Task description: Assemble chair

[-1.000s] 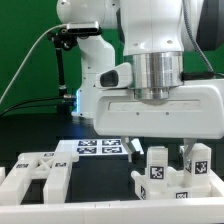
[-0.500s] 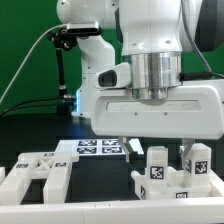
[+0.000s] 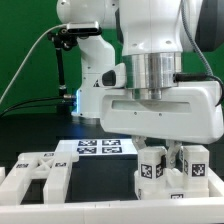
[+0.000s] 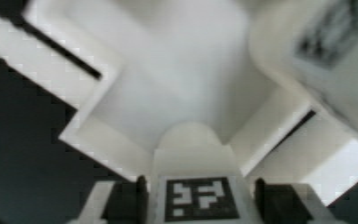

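Observation:
My gripper hangs low at the exterior view's right, over a white chair assembly with two tagged upright posts. In the wrist view my gripper has its dark fingers pressed against both sides of a white post with a square tag. It is shut on that post. Beyond the post lies a broad white slab of the chair, blurred.
A notched white chair part with small tags lies at the exterior view's lower left. The marker board lies flat behind it, near the arm's base. A black stand with a cable rises at the back left.
The gripper body has turned slightly. The tagged posts at the right have turned a little with it.

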You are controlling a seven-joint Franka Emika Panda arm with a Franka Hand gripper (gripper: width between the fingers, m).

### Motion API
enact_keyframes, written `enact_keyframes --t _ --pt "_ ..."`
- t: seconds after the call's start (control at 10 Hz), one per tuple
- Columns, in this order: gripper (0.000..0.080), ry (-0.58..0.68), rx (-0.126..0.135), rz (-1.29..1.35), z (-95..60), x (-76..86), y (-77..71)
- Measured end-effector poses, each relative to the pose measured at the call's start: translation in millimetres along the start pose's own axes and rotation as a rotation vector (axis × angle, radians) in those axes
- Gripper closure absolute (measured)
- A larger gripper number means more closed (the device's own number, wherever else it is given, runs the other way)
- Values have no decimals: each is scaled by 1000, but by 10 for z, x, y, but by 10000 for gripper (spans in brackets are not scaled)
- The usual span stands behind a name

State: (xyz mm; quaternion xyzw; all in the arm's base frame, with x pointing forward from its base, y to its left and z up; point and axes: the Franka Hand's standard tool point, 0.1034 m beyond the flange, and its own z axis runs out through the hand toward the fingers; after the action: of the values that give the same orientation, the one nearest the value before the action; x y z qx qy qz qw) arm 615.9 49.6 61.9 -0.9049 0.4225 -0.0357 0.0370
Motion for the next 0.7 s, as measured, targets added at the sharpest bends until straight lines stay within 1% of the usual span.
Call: enact_keyframes --t 0.3,0.4,0.5,0.6,0.7 --pt "515 -5 -3 52 2 -6 -2" --pt "515 -21 -15 185 0 -12 -37" --pt "515 -17 -11 281 8 41 -96" --pt "515 -11 2 390 15 123 -171" --pt "515 -12 2 504 24 141 -234"
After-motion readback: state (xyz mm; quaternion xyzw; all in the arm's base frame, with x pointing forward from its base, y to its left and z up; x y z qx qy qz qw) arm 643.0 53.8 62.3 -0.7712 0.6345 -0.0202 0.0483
